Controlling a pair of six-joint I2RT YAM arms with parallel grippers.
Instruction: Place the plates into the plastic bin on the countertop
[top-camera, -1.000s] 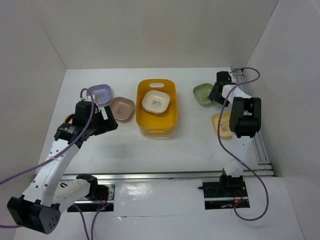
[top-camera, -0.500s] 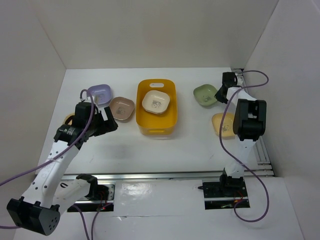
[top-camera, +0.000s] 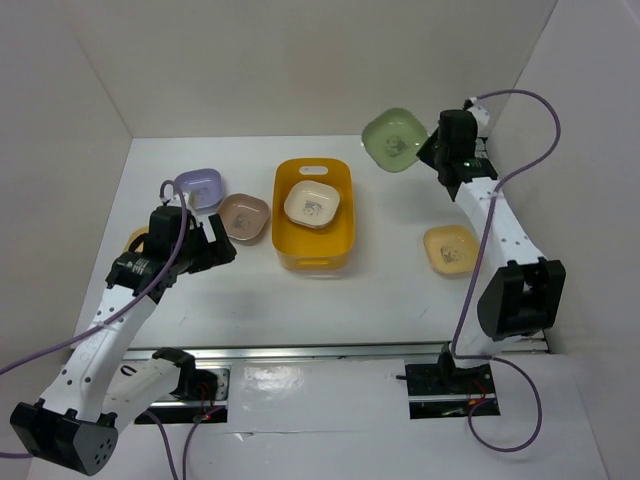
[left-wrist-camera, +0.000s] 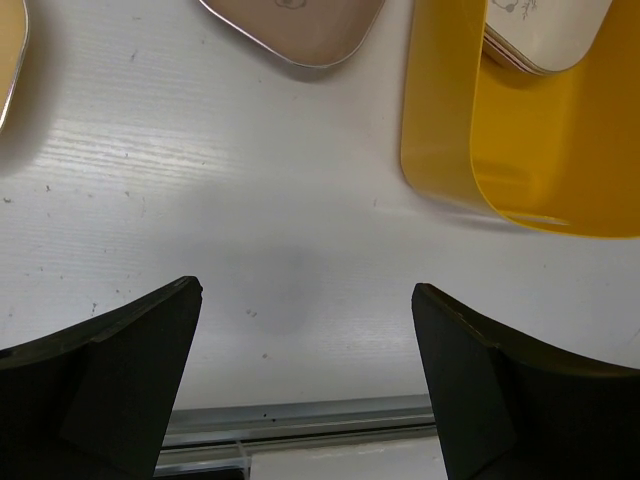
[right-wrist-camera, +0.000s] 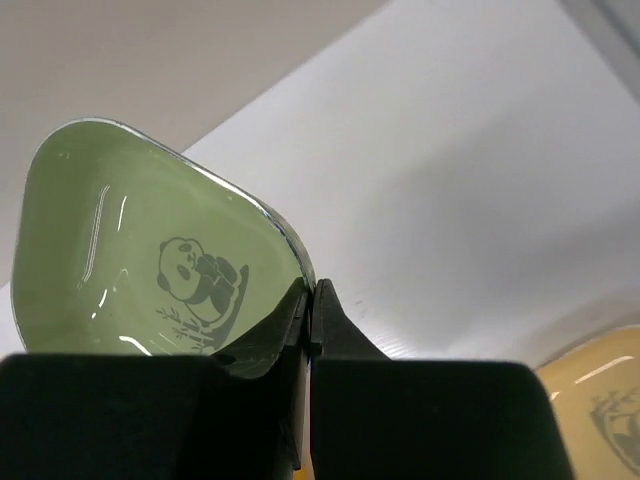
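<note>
Panda print (right-wrist-camera: 203, 277) centres the green plate (right-wrist-camera: 80, 220).

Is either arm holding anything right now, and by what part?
The right gripper pinches the green plate by its rim. The left gripper is open, holding nothing.

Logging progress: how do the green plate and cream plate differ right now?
The green plate hangs tilted in the air, pinched at its rim by the right end effector; the cream plate lies flat inside the plastic bin. Both are rounded squares with a centre print.
</note>
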